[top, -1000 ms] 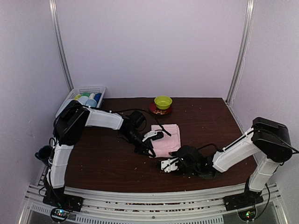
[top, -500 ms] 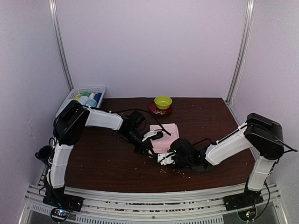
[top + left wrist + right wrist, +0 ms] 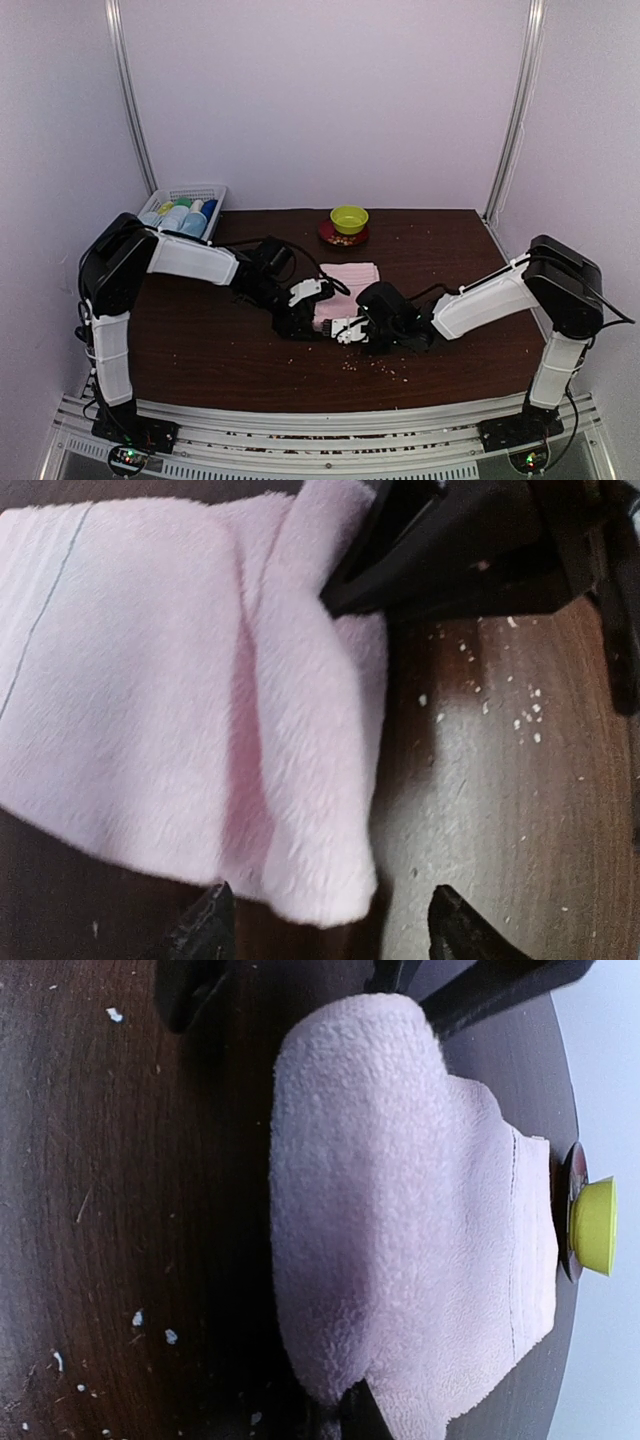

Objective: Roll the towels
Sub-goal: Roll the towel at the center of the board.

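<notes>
A pale pink towel [image 3: 356, 279] lies mid-table with its near edge curled up into a thick fold [image 3: 350, 1190]. My left gripper [image 3: 308, 312] is at the fold's left end. In the left wrist view its jaws are open [image 3: 325, 935], and the towel's corner [image 3: 320, 880] lies loose just ahead of the two dark fingertips. My right gripper [image 3: 341, 328] comes in from the right and is shut on the fold's near end [image 3: 352, 1408]. The right gripper's black body [image 3: 450, 550] shows beyond the towel in the left wrist view.
A yellow-green bowl [image 3: 349, 217] on a dark red saucer stands at the table's back, also seen as the bowl [image 3: 592, 1225] past the towel. A white mesh basket [image 3: 186, 203] of rolled towels sits at the back left. Pale crumbs [image 3: 385, 366] dot the brown table [image 3: 200, 340].
The left gripper has opened and let go of the towel, and its arm has dropped lower and leftward. The right gripper has moved left to the towel's near edge and shut on it.
</notes>
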Robot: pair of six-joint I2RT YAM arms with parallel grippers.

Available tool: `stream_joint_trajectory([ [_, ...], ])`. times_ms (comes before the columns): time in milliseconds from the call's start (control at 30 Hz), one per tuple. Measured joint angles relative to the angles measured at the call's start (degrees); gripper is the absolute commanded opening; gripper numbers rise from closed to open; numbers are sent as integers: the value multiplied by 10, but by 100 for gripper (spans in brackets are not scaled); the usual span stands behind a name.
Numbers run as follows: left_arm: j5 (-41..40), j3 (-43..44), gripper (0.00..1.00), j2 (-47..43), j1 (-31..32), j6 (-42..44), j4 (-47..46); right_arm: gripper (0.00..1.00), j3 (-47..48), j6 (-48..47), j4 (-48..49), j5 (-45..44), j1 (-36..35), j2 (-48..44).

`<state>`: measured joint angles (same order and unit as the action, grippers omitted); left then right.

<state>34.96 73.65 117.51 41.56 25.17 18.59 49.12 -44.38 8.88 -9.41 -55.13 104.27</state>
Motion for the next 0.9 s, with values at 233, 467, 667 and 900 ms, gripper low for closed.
stream_joint_trajectory([
  [233,-133,-150,86,-128,-16,-15,-124,0,41,22,-80,39,14,0],
  [467,-174,-337,98,-269,-25,-8,-336,0,105,43,-193,119,45,0],
  [667,-149,-374,95,-276,-25,29,-452,0,186,57,-295,199,80,32],
  [900,-135,-458,88,-300,-7,96,-575,0,308,68,-410,279,116,108],
])
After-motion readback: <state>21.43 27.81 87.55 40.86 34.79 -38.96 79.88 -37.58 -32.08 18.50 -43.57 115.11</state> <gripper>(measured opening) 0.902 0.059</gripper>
